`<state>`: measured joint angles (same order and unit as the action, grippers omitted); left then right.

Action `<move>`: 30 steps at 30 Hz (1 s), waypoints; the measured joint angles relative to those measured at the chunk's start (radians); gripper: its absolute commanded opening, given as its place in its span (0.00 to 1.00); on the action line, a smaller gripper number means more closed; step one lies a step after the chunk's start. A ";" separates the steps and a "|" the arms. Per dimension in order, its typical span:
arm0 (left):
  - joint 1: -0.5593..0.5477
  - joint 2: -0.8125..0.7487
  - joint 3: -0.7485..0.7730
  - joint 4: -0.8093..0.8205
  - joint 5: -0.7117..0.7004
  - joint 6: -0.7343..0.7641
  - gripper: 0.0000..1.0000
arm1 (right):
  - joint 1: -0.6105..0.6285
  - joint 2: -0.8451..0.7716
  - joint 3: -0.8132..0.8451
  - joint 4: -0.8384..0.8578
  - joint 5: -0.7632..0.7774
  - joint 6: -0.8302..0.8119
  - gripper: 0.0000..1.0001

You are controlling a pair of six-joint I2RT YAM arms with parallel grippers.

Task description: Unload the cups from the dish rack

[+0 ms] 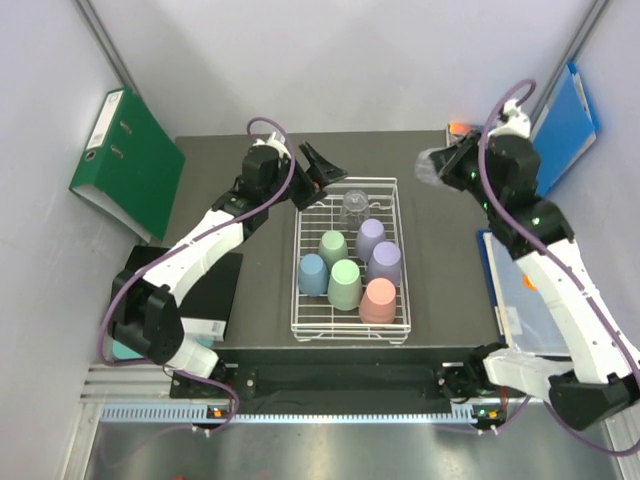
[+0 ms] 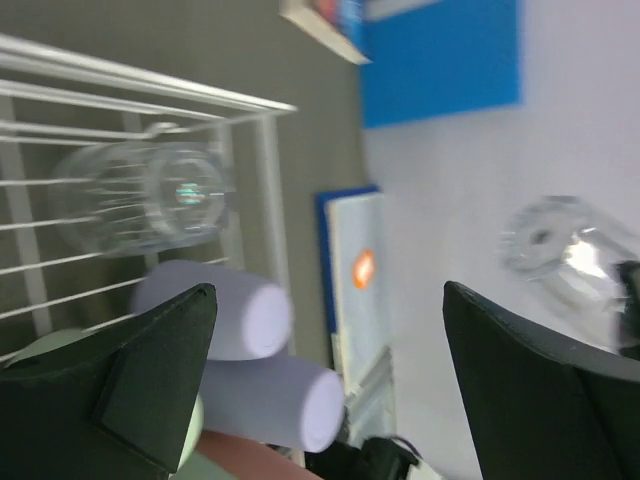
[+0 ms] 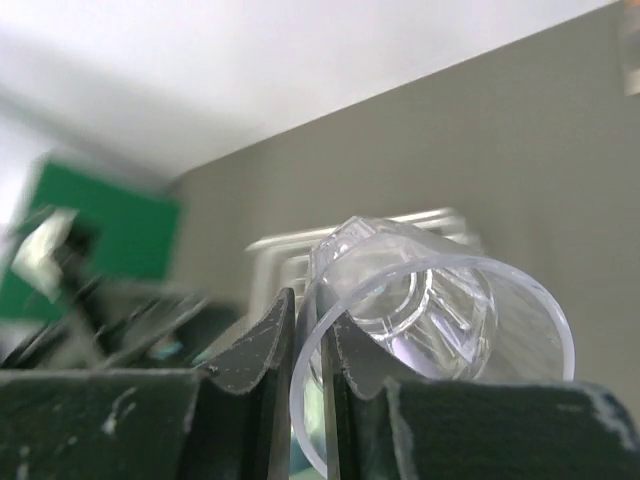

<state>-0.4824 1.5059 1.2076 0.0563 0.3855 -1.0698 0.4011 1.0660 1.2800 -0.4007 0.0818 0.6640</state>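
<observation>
The right wrist view is showing what the top view blurs: the right gripper point(image 3: 310, 335) is pinching the rim of a clear glass point(image 3: 440, 300), faceted at its base, above the worktop point(image 1: 440, 280) right of the dish rack point(image 1: 297, 270). The left gripper point(image 2: 328, 288) is hanging spread wide by the rack's far edge, where a second clear glass point(image 2: 140, 195) and six pastel cups point(image 1: 345, 283) are sitting upside down

No text, brand, number or sign can be read in any view. A pale label is seen on the spine of the green ring binder point(image 1: 128, 165), but its writing is too small to be made out. An orange mark on the blue-edged board point(image 2: 350, 262) is blurred beyond reading.
</observation>
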 measured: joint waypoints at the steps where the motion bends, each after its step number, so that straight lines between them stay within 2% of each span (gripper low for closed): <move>1: 0.006 -0.006 0.016 -0.076 -0.054 0.022 0.99 | -0.018 0.034 0.065 -0.064 0.058 -0.021 0.00; 6: -0.009 -0.025 0.084 -0.391 -0.280 0.122 0.99 | -0.140 0.305 0.368 -0.287 0.271 -0.091 0.00; 9: -0.018 -0.045 0.088 -0.526 -0.381 0.163 0.99 | -0.201 0.513 0.495 -0.384 0.338 -0.105 0.00; 15: -0.021 -0.076 0.088 -0.671 -0.479 0.207 0.99 | -0.271 0.803 0.537 -0.526 0.369 -0.112 0.00; 23: -0.022 -0.084 0.057 -0.713 -0.507 0.224 0.99 | -0.312 0.961 0.570 -0.567 0.364 -0.138 0.00; 30: -0.023 -0.079 0.043 -0.726 -0.514 0.227 0.98 | -0.315 0.986 0.518 -0.497 0.359 -0.141 0.00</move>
<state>-0.5053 1.4269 1.2507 -0.6697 -0.1287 -0.8433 0.0864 2.0518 1.7981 -0.8978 0.4408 0.5228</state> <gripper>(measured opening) 0.986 0.122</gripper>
